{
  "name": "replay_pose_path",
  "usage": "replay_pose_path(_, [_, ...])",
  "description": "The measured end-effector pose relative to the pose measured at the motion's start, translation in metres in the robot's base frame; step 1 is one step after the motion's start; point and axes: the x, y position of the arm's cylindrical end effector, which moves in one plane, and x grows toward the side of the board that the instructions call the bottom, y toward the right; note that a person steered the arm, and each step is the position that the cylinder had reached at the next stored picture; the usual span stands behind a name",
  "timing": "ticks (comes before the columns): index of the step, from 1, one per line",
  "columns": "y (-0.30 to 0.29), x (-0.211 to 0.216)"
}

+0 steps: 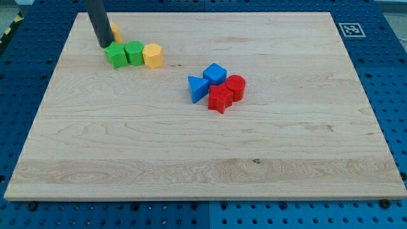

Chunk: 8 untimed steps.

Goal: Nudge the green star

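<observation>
Tip: my tip (103, 46) sits at the far left of the pale wooden board (203, 152), right at the far-left edge of the green star-shaped block (116, 55) — whether it touches or is a hair off, you cannot tell from this view.

Fingers: there are none on this rig — only a straight dark rod, so nothing is apart, together or clamped on anything.

Green star: it lies in the far left part of the board, first in a short row; just to its right is a green cylinder (134, 52), and right of that a yellow faceted block (152, 55). The three look pressed side to side.

Progress: judging from this one moment, you are at the contact stage; the approach looks done, and the nudge itself is what remains or is only beginning. A push toward the right would likely carry the two neighbours along.

Behind the rod: a yellow block (115, 31) shows partly, shape unclear.

Centre cluster: a blue triangular block (197, 88), a blue cube-like block (215, 73), a red star-like block (220, 98) and a red cylinder (236, 86) huddle together, well apart from the star.

Containers: none in view; every block rests straight on the board.
</observation>
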Motion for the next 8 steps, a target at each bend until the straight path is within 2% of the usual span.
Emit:
replay_pose_path(2, [0.000, -0.041])
replay_pose_path(3, [-0.002, -0.042])
replay_pose_path(5, [-0.043, -0.032])
replay_pose_path(7, [-0.013, 0.059])
replay_pose_path(8, [0.055, 0.082])
